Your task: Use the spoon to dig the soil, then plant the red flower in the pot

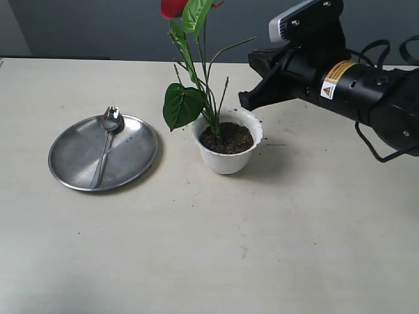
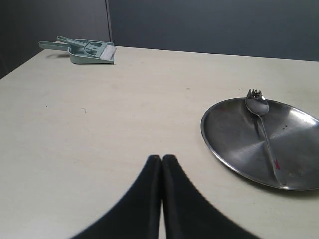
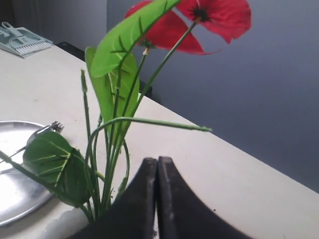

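A pale desk (image 1: 262,248) runs back to a dark grey-blue wall (image 1: 98,26). In the right wrist view the right jaws are pressed together with nothing visible between them, their tips close beside the green stalks. In the exterior view the right arm (image 1: 353,85) reaches in from the upper right of the frame, and its jaws end just beside the upper right rim of the pot (image 1: 226,160), a little above it.

The white pot stands upright near the middle of the frame, filled with dark soil (image 1: 229,137). The red flower (image 1: 183,104) stands planted in that soil. Its broad leaves spread to the left, and its bloom (image 1: 171,6) is cut off by the top edge of the frame.

The left jaws show only in the left wrist view, shut tip to tip and empty, over bare desk. Beyond them lies the steel plate (image 1: 75,163), which sits at the left of the exterior frame, well apart from the pot. The spoon (image 1: 107,147) lies on the plate with its notched bowl toward the far rim. A green dustpan and brush (image 2: 92,51) rests near the desk's far edge.
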Available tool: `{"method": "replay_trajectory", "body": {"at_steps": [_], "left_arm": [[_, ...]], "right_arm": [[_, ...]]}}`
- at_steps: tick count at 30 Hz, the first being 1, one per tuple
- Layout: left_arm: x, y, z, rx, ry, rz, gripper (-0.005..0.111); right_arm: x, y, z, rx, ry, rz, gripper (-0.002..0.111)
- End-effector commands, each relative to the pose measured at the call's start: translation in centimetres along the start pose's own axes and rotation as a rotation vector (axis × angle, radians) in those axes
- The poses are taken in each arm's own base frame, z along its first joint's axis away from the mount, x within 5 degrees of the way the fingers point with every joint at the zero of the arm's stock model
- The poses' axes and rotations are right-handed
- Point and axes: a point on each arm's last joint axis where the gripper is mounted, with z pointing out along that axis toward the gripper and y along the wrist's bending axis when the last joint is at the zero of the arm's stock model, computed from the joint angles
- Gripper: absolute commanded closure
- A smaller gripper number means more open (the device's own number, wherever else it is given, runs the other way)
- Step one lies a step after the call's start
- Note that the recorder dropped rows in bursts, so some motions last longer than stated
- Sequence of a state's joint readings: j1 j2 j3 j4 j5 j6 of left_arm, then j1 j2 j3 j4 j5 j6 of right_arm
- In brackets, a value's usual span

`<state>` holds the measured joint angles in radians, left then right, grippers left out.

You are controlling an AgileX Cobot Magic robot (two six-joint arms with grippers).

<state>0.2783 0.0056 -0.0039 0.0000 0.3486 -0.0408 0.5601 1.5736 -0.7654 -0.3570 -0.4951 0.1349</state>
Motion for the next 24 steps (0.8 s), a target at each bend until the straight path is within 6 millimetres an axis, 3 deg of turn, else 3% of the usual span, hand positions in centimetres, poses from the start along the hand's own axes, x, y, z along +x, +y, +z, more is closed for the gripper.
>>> {"method": "replay_trajectory", "body": {"at_steps": [1, 18, 24], "left_arm": [[0.0, 0.0, 0.0, 0.002, -0.014, -0.001, 0.106], [0.0, 0.0, 0.0, 0.002, -0.014, -0.001, 0.106], [0.0, 0.0, 0.0, 0.002, -0.014, -0.001, 0.106]], "right_arm": [[-1.0, -0.3, -0.9, 0.026, -0.02, 0.019, 0.108], [-6.2, -0.9, -7.8, 0.119, -0.039, -0.012, 0.108], [-7.2, -0.9, -9.2, 0.131, -0.074, -0.015, 0.108]]}}
